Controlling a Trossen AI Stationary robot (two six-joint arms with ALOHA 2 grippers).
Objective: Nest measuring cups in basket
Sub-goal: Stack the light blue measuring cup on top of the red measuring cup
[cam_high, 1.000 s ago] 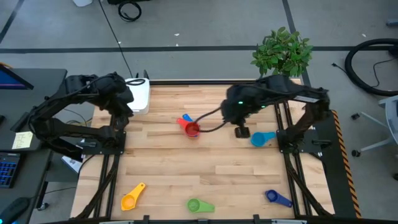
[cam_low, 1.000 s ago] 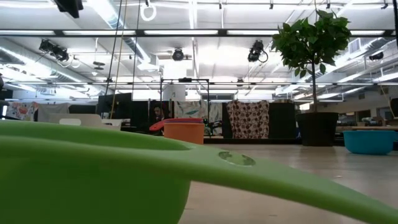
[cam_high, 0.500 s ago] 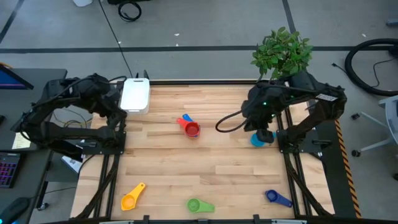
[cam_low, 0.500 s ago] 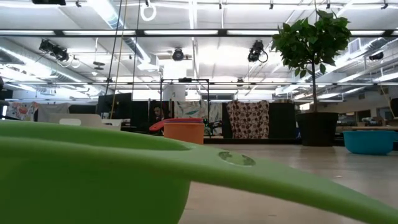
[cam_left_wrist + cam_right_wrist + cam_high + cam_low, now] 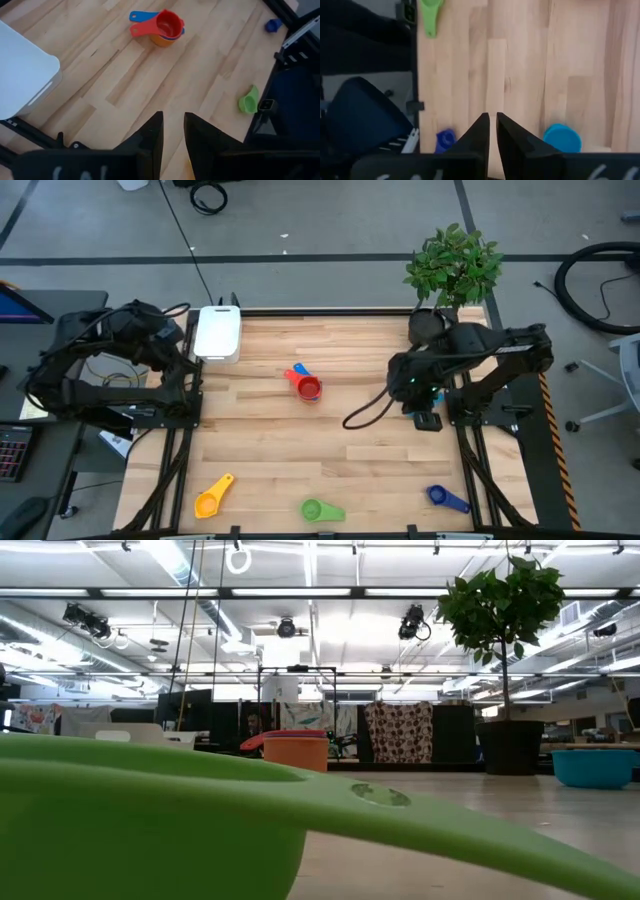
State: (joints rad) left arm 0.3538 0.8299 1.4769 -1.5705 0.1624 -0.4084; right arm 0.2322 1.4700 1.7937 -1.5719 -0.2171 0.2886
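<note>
The white basket [image 5: 218,333] stands at the table's far left corner. Mid-table sit three nested measuring cups [image 5: 166,29]: a red one on top, orange below, with a blue handle sticking out. A yellow cup [image 5: 213,497], a green cup [image 5: 320,510] and a dark blue cup [image 5: 447,498] lie along the near edge. A light blue cup [image 5: 562,138] rests by the right edge, mostly under my right arm. My right gripper [image 5: 493,120] hovers beside it, shut and holding nothing. My left gripper [image 5: 173,122] hangs near the basket, narrowly open and holding nothing.
A potted plant [image 5: 455,265] stands at the far right corner. A black cable [image 5: 365,415] trails from my right arm over the boards. The green cup [image 5: 150,810] fills the low view's foreground. Bare boards lie between the cup stack and the near edge.
My left arm has drawn back toward the table's left edge, uncovering the basket. My right gripper has swung from beside the cup stack toward the right and near edges, sinking a little, and now covers most of the light blue cup. No cup has moved.
</note>
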